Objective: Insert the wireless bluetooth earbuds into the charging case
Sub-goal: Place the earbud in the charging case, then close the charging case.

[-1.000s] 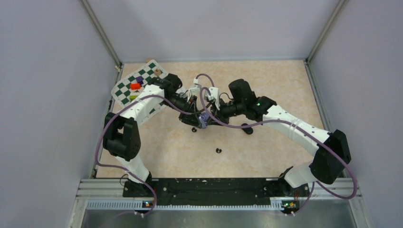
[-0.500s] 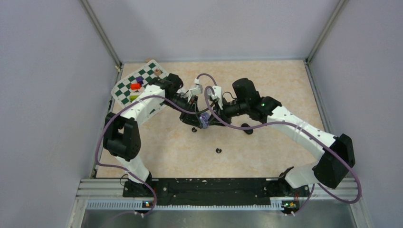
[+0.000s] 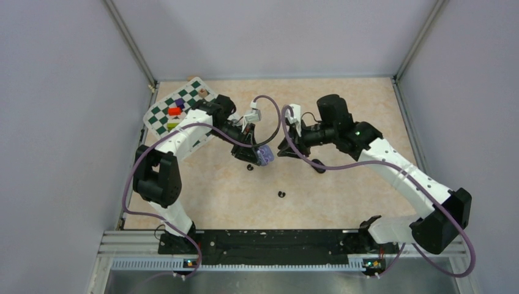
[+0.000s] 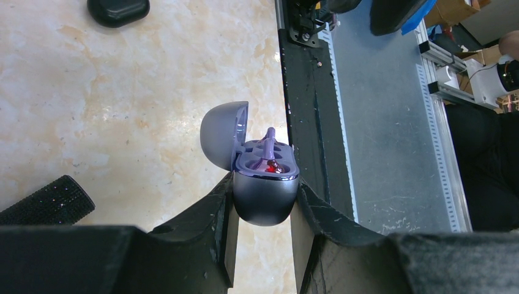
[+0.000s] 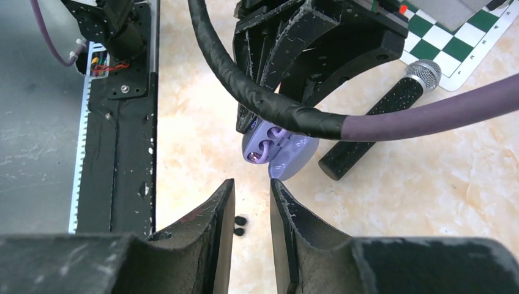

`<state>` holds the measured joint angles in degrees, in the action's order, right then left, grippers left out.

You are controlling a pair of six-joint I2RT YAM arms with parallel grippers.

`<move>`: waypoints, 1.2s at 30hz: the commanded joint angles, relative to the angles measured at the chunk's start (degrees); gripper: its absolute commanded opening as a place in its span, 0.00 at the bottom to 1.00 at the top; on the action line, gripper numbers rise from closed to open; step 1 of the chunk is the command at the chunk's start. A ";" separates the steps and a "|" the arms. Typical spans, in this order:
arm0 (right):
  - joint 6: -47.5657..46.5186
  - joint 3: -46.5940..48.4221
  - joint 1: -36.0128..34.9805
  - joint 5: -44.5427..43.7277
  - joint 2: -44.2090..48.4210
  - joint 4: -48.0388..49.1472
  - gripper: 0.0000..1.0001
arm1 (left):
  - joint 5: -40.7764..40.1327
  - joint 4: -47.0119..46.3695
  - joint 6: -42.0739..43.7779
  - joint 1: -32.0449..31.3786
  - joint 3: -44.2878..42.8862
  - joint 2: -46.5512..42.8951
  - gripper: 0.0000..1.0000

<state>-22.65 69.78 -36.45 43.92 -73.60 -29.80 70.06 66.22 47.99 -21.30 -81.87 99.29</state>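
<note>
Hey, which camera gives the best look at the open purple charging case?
The left wrist view: the purple case sits centred, lid open, sockets visible. In the right wrist view a cable partly covers the case; the top view shows it tiny.

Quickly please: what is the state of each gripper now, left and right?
Left gripper: closed on the purple charging case, whose lid is open.
Right gripper: open, with nothing between its fingers.
</note>
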 commanded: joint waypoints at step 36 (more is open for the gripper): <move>12.37 -2.55 17.28 -8.43 9.19 16.29 0.33 | 2.41 -0.20 1.52 0.30 0.01 -2.61 0.00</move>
<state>-15.70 68.51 -20.71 39.83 -66.00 -21.39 70.06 66.19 48.18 -21.10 -81.87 99.24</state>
